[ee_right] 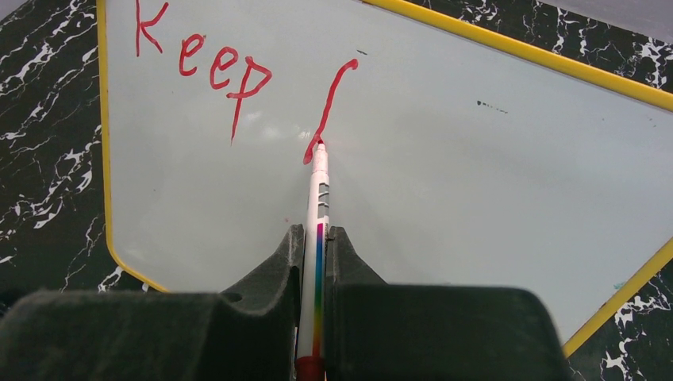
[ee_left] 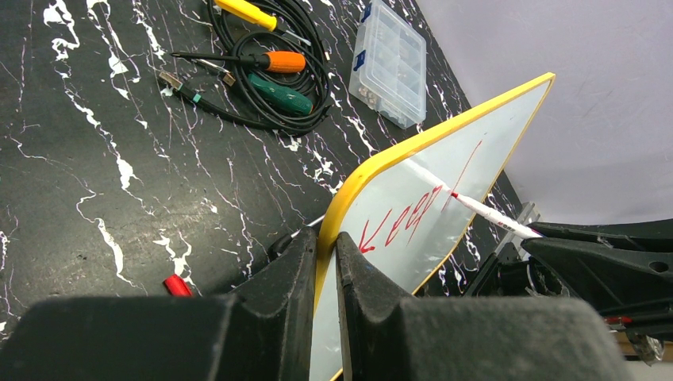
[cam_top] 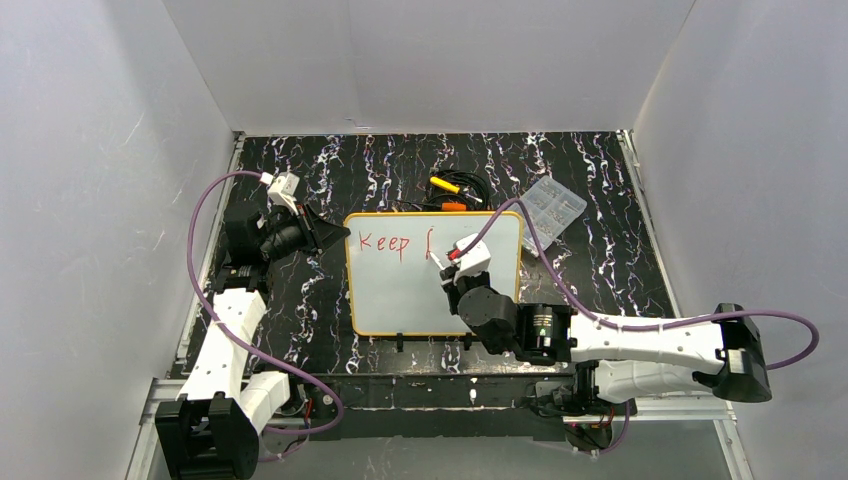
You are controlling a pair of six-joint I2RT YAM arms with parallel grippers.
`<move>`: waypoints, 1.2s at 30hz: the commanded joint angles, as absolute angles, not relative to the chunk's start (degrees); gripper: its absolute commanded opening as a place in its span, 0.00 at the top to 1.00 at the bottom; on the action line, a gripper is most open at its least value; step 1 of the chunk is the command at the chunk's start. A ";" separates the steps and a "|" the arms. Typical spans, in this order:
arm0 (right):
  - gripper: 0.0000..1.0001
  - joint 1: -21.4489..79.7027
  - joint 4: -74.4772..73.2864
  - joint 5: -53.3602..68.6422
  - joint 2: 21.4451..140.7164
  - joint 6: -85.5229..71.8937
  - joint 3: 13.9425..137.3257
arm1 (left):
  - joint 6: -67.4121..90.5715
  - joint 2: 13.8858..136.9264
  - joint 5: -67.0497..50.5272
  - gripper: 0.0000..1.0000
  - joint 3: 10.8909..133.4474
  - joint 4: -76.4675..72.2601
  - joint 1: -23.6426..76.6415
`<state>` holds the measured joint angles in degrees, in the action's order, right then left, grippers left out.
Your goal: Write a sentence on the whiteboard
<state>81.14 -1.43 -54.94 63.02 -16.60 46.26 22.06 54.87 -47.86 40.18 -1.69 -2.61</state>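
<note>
The whiteboard [cam_top: 420, 290], glossy white with a yellow rim, lies mid-table. Red lettering [ee_right: 214, 67] on it reads "Keep", followed by one long slanted red stroke [ee_right: 333, 99]. My left gripper [ee_left: 326, 242] is shut on the whiteboard's left yellow rim [ee_left: 357, 186]. My right gripper [ee_right: 316, 232] is shut on a white marker [ee_right: 319, 198] with a rainbow stripe. Its red tip touches the board at the bottom of the slanted stroke. From above, the right gripper [cam_top: 452, 258] sits over the board's upper middle.
Behind the board lie screwdrivers with yellow [ee_left: 246, 12], orange [ee_left: 278, 60] and green [ee_left: 279, 94] handles among black cables. A small clear plastic box [cam_top: 553, 207] lies to the back right. A red cap [ee_left: 177, 285] lies by the left gripper. White walls enclose the table.
</note>
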 commanded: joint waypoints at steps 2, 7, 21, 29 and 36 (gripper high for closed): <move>0.99 81.28 -5.85 -57.91 60.97 -19.85 46.46 | 22.05 54.16 -50.19 1.00 40.87 -1.47 -2.02; 0.99 81.64 -6.85 -57.69 60.84 -20.75 46.23 | 22.19 54.14 -50.27 1.00 40.85 -1.56 -2.02; 0.99 82.29 -1.88 -55.03 63.42 -18.54 46.32 | 22.24 54.23 -50.36 1.00 40.76 -1.76 -2.02; 0.99 82.31 -0.53 -55.20 64.15 -16.54 46.58 | 22.24 54.23 -50.27 1.00 40.78 -1.72 -1.98; 0.99 82.31 1.14 -53.96 63.58 -15.45 46.80 | 22.02 54.23 -50.06 1.00 40.87 -1.43 -2.02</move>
<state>82.26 -1.63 -53.78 64.20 -16.45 46.26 22.06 54.87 -47.88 40.18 -1.69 -2.61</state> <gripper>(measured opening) 0.146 0.117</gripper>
